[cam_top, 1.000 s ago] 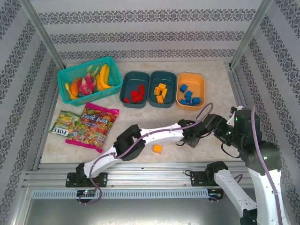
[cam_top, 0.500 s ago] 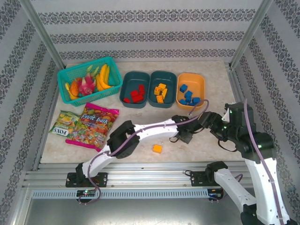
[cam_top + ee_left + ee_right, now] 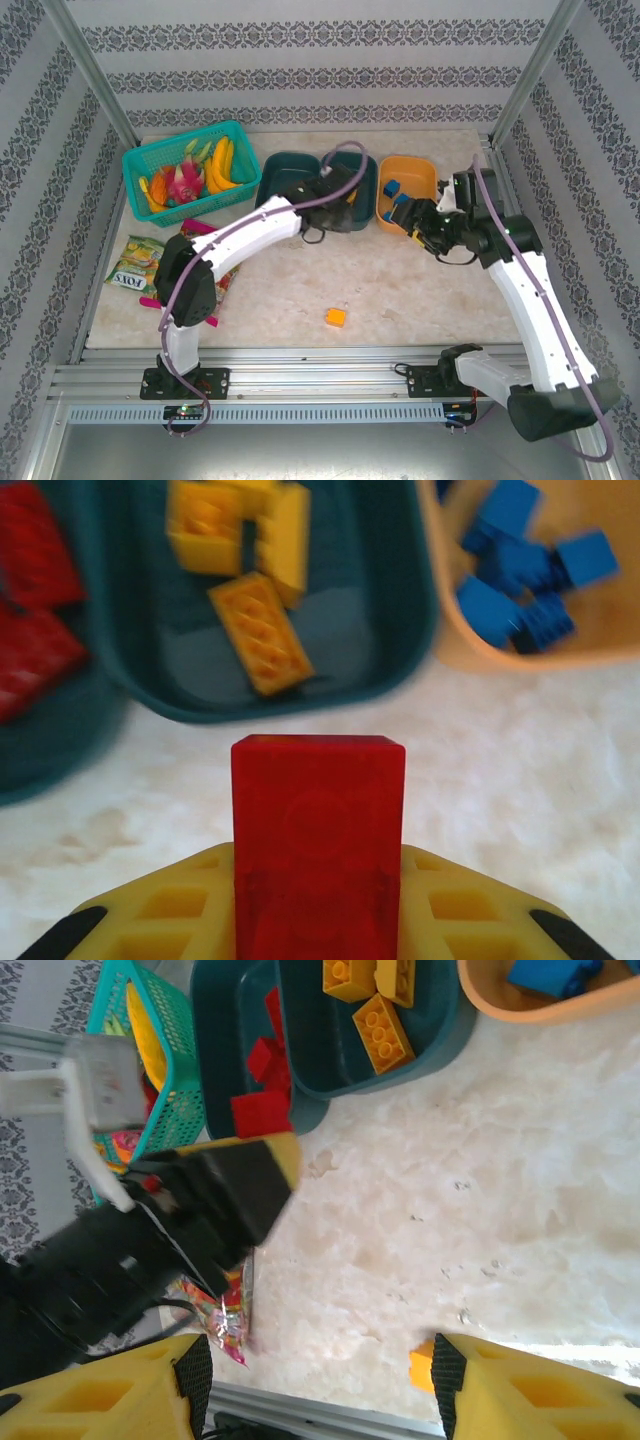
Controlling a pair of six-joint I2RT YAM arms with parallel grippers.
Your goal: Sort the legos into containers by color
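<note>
1. The table (image 3: 420, 290) is a pale cream slab, marbled and matt. The walls (image 3: 320, 40) around it carry grey floral bands, with bare metal posts (image 3: 92, 75) at the corners
2. Three shallow, round-cornered plastic tubs stand in a row at the back. The left teal tub (image 3: 60, 735) holds red bricks (image 3: 35, 600), the middle teal tub (image 3: 400, 630) holds studded yellow bricks (image 3: 258, 630), and the orange tub (image 3: 570, 658) holds blue bricks (image 3: 525, 580)
3. The left gripper (image 3: 318, 900) is clamped on a glossy red brick (image 3: 318, 810), held near the front rims of the two teal tubs
4. The right gripper (image 3: 320, 1375) has its ribbed yellow fingers apart with nothing between them. In the top view it sits just in front of the orange tub
5. One orange brick (image 3: 336, 317) lies alone near the table's front edge, well apart from the tubs
6. A turquoise mesh basket (image 3: 180, 137) of toy fruit (image 3: 195, 170) sits back left, with crinkly snack bags (image 3: 135, 262) in front of it
</note>
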